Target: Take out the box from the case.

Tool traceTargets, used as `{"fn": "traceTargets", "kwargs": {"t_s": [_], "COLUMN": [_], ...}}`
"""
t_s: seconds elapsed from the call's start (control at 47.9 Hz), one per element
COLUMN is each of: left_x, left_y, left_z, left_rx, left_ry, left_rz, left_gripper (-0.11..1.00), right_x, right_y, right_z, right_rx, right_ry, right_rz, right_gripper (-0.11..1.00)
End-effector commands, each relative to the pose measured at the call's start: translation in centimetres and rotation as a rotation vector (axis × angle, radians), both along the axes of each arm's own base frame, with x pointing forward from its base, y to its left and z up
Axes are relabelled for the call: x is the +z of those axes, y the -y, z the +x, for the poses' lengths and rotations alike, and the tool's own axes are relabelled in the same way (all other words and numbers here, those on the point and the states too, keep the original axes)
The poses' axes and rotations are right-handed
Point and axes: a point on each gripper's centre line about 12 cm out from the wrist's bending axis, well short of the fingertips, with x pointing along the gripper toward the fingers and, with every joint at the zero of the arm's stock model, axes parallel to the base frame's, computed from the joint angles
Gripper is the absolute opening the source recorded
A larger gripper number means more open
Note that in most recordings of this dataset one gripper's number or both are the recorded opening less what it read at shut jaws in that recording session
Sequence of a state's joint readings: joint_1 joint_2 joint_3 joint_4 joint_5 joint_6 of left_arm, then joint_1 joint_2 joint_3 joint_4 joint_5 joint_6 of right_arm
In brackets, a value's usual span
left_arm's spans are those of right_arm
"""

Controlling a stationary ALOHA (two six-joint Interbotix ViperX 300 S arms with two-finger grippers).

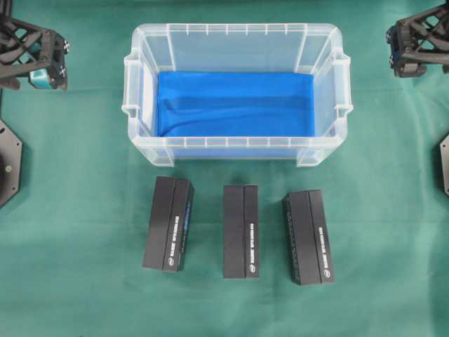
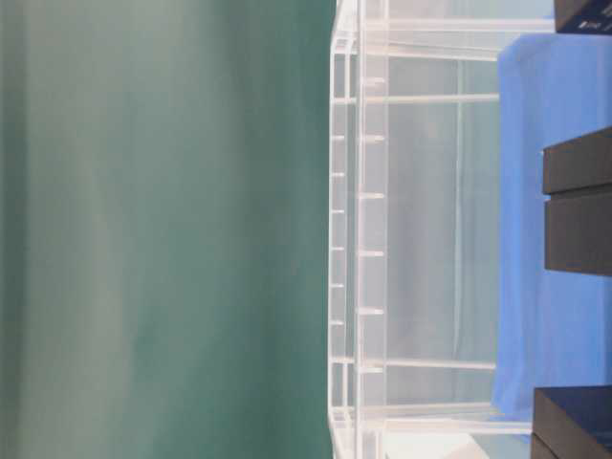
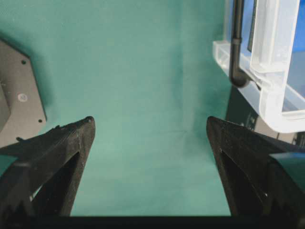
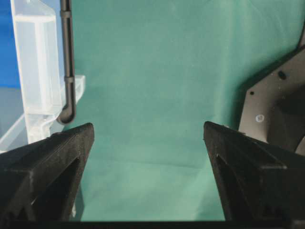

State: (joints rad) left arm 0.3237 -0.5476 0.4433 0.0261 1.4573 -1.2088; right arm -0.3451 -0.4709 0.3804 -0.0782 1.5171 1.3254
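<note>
One clear case (image 1: pixel 236 34) sits in the upper middle of the overhead view on the green desk (image 1: pixel 77 210), only its blue lining (image 1: pixel 235 104) inside. Three black boxes lie in a row below it: left box (image 1: pixel 168 223), middle box (image 1: pixel 240 231), right box (image 1: pixel 308 236), all outside the case. Left gripper (image 3: pixel 150 129) at upper left and right gripper (image 4: pixel 148 131) at upper right each hang with jaws wide apart, holding nothing.
</note>
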Motion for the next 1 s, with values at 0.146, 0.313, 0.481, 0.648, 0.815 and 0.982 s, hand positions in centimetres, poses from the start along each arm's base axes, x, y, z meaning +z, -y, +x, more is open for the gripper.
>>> {"fn": "traceTargets", "kwargs": {"t_s": [0.146,0.313,0.481,0.648,0.815,0.982], "left_x": [1.03,1.03,1.03,1.03,1.03,1.03], "left_y": [-0.03,-0.03,-0.03,-0.03,-0.01,-0.01], "left_z": [0.08,0.08,0.08,0.08,0.09,0.09], "left_rx": [0.003,0.012,0.013,0.013,0.013,0.013], "left_ry": [0.032,0.033,0.033,0.033,0.034,0.034], "left_rz": [0.010,0.008,0.008,0.008,0.006,0.006], "left_gripper": [0.96,0.96,0.96,0.96,0.96,0.96], "right_x": [0.51,0.56,0.51,0.56,0.52,0.51], "right_y": [0.02,0.03,0.02,0.03,0.03,0.02], "right_z": [-0.09,-0.08,-0.09,-0.08,-0.07,-0.09], "right_rx": [0.003,0.002,0.003,0.003,0.003,0.003], "right_ry": [0.019,0.021,0.019,0.021,0.021,0.019], "right_rz": [-0.009,-0.010,-0.009,-0.010,-0.010,-0.009], "right_gripper": [0.91,0.91,0.91,0.91,0.91,0.91]}}
